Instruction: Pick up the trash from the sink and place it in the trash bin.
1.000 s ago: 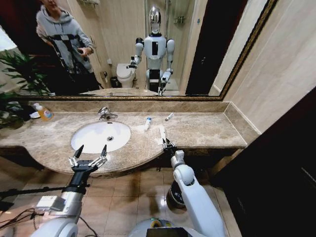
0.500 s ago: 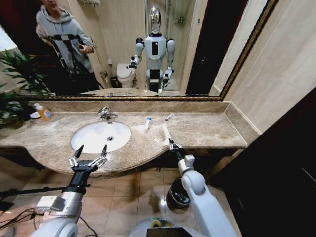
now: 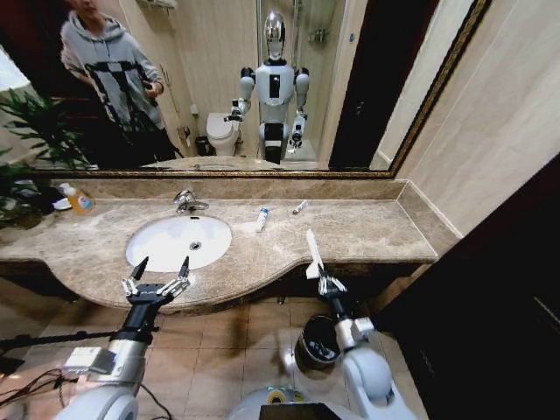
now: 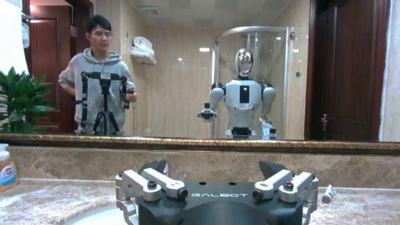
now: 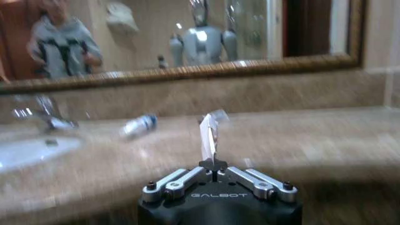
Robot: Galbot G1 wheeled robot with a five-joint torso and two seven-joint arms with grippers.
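Pinching a flat white packet (image 3: 312,252) upright, the right gripper (image 3: 330,283) sits past the tabletop's (image 3: 367,229) front edge, above and just beside the black trash bin (image 3: 317,343) on the floor. A blue-labelled tube (image 3: 262,213) and a small white tube (image 3: 300,207) lie on the tabletop right of the sink (image 3: 179,241). The left gripper (image 3: 157,282), fingers spread, hovers at the sink's front.

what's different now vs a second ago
The right gripper, shut on the flat white packet, has lifted it off the marble surround and drawn it back over the front edge, toward the trash bin below. The left gripper, blue-labelled tube and small white tube stayed put.
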